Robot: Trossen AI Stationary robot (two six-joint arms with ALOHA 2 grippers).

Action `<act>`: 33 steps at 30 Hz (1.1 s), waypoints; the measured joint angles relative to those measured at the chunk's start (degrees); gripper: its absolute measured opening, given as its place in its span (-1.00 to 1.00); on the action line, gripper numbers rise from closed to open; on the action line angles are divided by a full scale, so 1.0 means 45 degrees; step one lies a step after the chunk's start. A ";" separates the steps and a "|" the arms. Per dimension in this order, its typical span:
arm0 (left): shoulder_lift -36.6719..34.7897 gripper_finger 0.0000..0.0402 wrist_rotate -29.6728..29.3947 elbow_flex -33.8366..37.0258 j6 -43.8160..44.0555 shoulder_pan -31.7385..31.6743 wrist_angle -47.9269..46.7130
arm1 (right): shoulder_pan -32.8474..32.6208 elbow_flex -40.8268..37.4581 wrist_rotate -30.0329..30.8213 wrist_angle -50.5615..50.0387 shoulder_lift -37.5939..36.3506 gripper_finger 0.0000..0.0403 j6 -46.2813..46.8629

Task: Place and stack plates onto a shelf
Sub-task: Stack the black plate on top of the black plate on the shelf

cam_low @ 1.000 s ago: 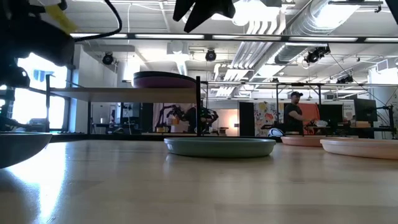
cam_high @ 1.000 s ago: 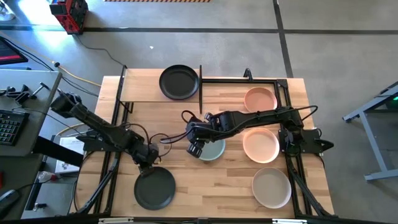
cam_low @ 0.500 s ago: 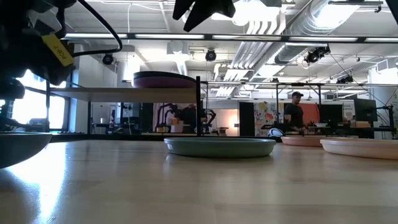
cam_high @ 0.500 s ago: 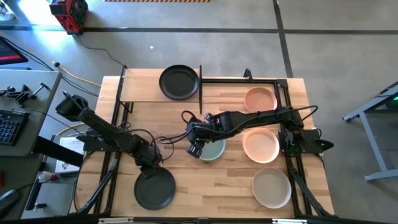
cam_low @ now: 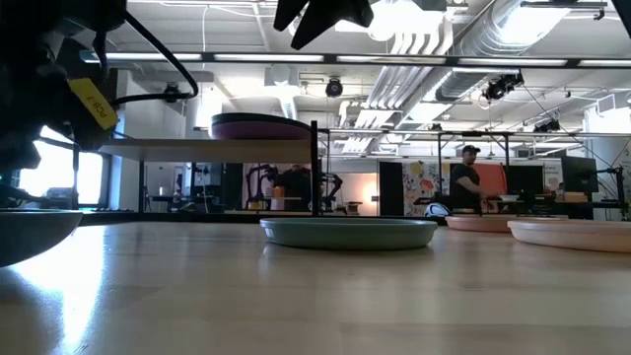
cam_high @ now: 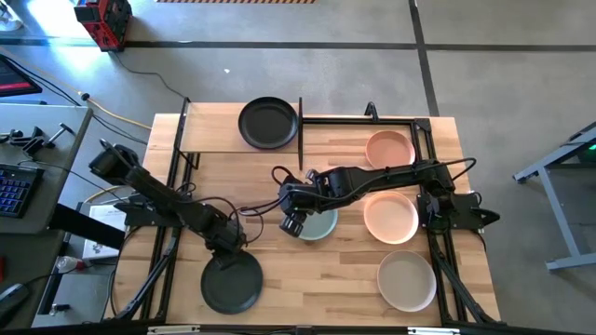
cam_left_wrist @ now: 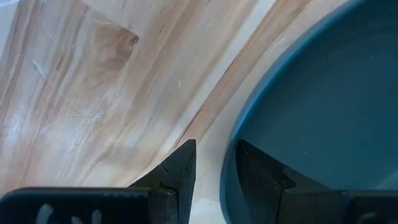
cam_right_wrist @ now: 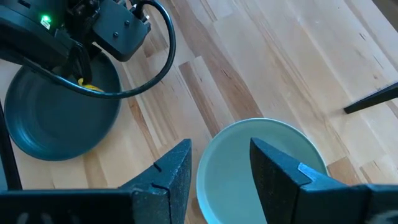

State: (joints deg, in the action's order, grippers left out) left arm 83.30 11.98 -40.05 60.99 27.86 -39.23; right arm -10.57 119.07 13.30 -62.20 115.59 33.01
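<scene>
A dark grey plate (cam_high: 231, 284) lies flat near the table's near edge. My left gripper (cam_high: 229, 247) is open at its far rim (cam_left_wrist: 231, 155), with one finger outside the rim and one over the plate's inside. My right gripper (cam_high: 294, 223) hangs open above the sage green plate (cam_high: 319, 224), which sits flat at mid-table (cam_right_wrist: 261, 162). The light-wood shelf (cam_high: 209, 138) stands at the far left. It carries a plate that looks black from above (cam_high: 268, 123) and purple from the side (cam_low: 261, 126). My left gripper (cam_left_wrist: 216, 144) comes at the dark grey plate's far rim from above. One finger (cam_left_wrist: 180, 168) is outside the rim and the other (cam_left_wrist: 258, 174) inside. Whether either finger touches the plate, I cannot tell. The plate lies flat on the table.
Two peach plates (cam_high: 389, 149) (cam_high: 389, 216) and a beige plate (cam_high: 406, 279) lie along the table's right side. Black shelf posts (cam_high: 301, 130) stand at mid-far table. A person (cam_low: 463, 182) is far off in the room behind.
My left gripper has come down and moved slightly toward the table's right, onto the dark grey plate's far rim. No plate has moved.
</scene>
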 joint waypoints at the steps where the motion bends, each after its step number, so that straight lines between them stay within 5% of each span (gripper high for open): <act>1: 0.0046 -0.49 -0.0004 0.0000 0.0046 0.0000 0.0018 | 0.0002 0.0000 0.0000 -0.0001 0.0000 -0.29 0.0000; 13: 0.0045 -0.95 0.0283 -0.0001 0.0060 0.0000 0.0069 | 0.0005 0.0000 0.0000 -0.0003 0.0000 -0.29 0.0000; 25: -0.0492 -0.99 0.0555 -0.0082 0.0257 0.0000 -0.0182 | 0.0000 0.0000 -0.0877 -0.0003 -0.0005 -0.29 0.0026; 33: -0.1640 -0.99 -0.0446 -0.0756 0.2333 -0.0019 -0.1702 | -0.0113 0.0005 -0.1062 0.0059 -0.0005 -0.29 0.0709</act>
State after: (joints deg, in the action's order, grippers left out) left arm 75.92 9.98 -43.45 71.49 27.77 -46.89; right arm -11.08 119.09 8.52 -61.94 115.57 36.21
